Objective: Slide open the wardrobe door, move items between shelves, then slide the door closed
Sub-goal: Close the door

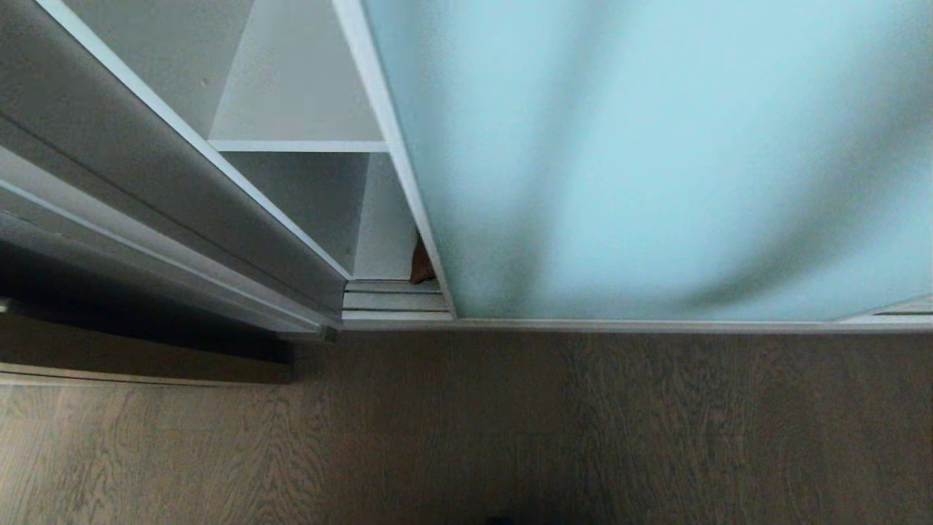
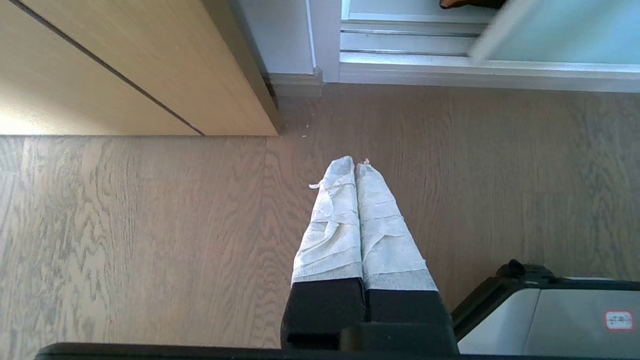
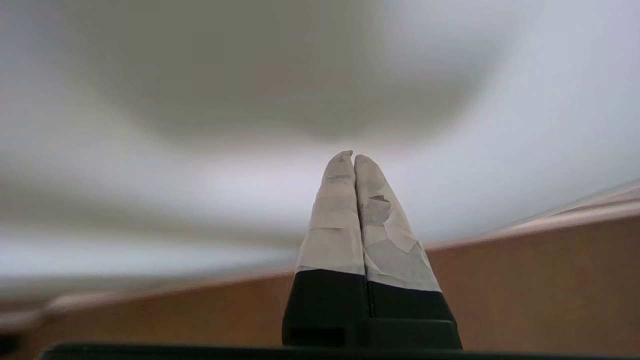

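Observation:
The sliding wardrobe door (image 1: 656,160) is a pale aqua frosted panel filling the right of the head view, pulled partly aside from the left. In the gap, white shelves (image 1: 299,146) show, and a rust-brown corner of the item (image 1: 421,264) peeks out at the bottom beside the door's edge. That corner also shows in the left wrist view (image 2: 452,4). My left gripper (image 2: 355,164) hangs shut and empty over the wood floor. My right gripper (image 3: 353,157) is shut and empty, pointing at the pale door surface (image 3: 150,125) above the floor.
The door's floor track (image 1: 393,299) runs along the wardrobe's base. A grey wall panel (image 1: 146,182) stands at the left. A light wood cabinet (image 2: 125,65) sits left of the wardrobe. My base's corner (image 2: 550,310) is beside the left gripper. Wood floor (image 1: 466,437) lies in front.

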Controlling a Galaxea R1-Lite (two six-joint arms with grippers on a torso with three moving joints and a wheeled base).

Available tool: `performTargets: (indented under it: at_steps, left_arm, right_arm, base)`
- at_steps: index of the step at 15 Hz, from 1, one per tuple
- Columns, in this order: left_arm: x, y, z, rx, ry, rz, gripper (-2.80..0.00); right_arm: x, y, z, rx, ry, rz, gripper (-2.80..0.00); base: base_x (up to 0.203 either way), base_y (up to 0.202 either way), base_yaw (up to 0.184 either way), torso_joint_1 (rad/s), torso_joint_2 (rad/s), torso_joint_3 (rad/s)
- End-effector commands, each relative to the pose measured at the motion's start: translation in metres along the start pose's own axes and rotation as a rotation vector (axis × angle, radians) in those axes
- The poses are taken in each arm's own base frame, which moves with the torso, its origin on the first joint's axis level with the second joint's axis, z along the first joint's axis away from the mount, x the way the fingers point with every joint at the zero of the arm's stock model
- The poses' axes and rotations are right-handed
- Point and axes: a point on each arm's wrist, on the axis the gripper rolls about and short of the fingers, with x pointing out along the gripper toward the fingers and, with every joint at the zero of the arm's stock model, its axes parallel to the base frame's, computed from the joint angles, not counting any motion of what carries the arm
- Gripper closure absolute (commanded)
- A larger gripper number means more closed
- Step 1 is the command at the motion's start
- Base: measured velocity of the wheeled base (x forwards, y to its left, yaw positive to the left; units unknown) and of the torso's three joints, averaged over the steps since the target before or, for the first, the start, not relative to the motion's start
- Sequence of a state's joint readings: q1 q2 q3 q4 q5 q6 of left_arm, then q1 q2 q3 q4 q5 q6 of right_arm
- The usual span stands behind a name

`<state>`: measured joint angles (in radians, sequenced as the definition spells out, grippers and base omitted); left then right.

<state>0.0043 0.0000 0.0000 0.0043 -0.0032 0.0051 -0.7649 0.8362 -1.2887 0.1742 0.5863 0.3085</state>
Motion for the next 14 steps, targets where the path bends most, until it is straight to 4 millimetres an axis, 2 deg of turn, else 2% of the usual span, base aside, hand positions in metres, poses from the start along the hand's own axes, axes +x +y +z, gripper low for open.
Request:
performTargets:
  at_steps: [1,3,8,11,13,14]
  left_arm:
    - [0.000,0.000,0.000,-0.001,0.003,0.000,0.00]
    - [0.000,0.000,0.000,-0.001,0.003,0.000,0.00]
    - [0.000,0.000,0.000,-0.001,0.003,0.000,0.00]
    - [0.000,0.000,0.000,-0.001,0.003,0.000,0.00]
    - [0.000,0.000,0.000,-0.001,0.003,0.000,0.00]
    - [0.000,0.000,0.000,-0.001,0.003,0.000,0.00]
  right_arm:
    - [-0.008,0.006,0.007,-0.091,-0.078,-0.075,0.00]
    - [-0.001,-0.002,0.011,-0.180,-0.124,-0.231,0.00]
    - [0.011,-0.039,0.022,-0.307,-0.163,-0.688,0.00]
    - [0.021,-0.076,0.032,-0.341,-0.176,-0.775,0.00]
    - [0.024,-0.099,0.030,-0.311,-0.145,-0.812,0.00]
    - [0.028,-0.106,0.026,-0.284,-0.110,-0.762,0.00]
  base:
    - [0.000,0.000,0.000,0.000,0.00,0.000]
    - [0.000,0.000,0.000,0.000,0.00,0.000]
    - [0.000,0.000,0.000,0.000,0.00,0.000]
    - [0.000,0.000,0.000,0.000,0.00,0.000]
    - [0.000,0.000,0.000,0.000,0.00,0.000]
    - [0.000,0.000,0.000,0.000,0.00,0.000]
